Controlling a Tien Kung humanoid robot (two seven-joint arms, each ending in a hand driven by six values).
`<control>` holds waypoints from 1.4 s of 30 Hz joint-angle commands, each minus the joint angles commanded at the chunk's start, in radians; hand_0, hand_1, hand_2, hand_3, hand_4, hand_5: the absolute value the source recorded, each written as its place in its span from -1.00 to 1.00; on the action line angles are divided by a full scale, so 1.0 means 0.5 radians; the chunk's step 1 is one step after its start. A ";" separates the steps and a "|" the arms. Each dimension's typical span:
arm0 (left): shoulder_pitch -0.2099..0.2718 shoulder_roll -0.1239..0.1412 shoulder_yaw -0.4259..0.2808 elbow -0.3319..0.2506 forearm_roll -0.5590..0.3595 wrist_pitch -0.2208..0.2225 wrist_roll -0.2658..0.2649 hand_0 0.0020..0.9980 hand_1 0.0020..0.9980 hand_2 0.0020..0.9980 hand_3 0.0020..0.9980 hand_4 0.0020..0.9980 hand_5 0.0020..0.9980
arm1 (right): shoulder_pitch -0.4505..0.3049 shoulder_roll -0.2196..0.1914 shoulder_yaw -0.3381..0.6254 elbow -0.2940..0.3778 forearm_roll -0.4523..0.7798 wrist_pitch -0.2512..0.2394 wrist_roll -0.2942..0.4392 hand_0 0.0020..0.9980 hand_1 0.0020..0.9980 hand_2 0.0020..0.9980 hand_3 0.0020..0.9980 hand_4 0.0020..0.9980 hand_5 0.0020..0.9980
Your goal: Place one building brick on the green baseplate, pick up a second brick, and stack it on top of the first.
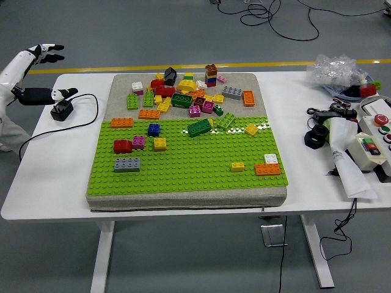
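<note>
Many loose bricks [183, 97] lie scattered over the green baseplate [195, 174] on the white bench [67, 177], while the left robot hand [43, 55] hovers off its far-left corner, fingers spread, holding nothing.

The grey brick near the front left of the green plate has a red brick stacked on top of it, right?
No. In the head view the grey brick has nothing on it; the red brick sits apart, behind it on the green plate.
</note>
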 joint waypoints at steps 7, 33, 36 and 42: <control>0.043 -0.004 0.053 -0.017 0.085 -0.097 0.019 0.68 0.59 0.53 0.66 0.83 -0.62 | -0.001 0.001 0.001 0.000 -0.004 0.000 0.001 0.52 0.39 0.48 0.41 0.90 0.37; -0.043 -0.031 0.671 0.157 0.314 -0.137 -0.010 0.66 0.56 0.31 0.55 0.65 -0.70 | 0.002 0.003 0.002 0.000 0.001 -0.001 0.003 0.52 0.39 0.48 0.41 0.90 0.37; -0.059 -0.041 0.736 0.183 0.324 -0.088 -0.022 0.65 0.53 0.26 0.47 0.59 -0.74 | 0.001 0.002 0.002 0.000 0.001 0.000 0.001 0.52 0.39 0.48 0.41 0.90 0.37; -0.122 -0.064 0.853 0.267 0.327 -0.003 -0.054 0.65 0.54 0.25 0.45 0.57 -0.76 | 0.004 -0.003 0.000 0.000 0.001 0.000 0.000 0.52 0.39 0.48 0.41 0.90 0.36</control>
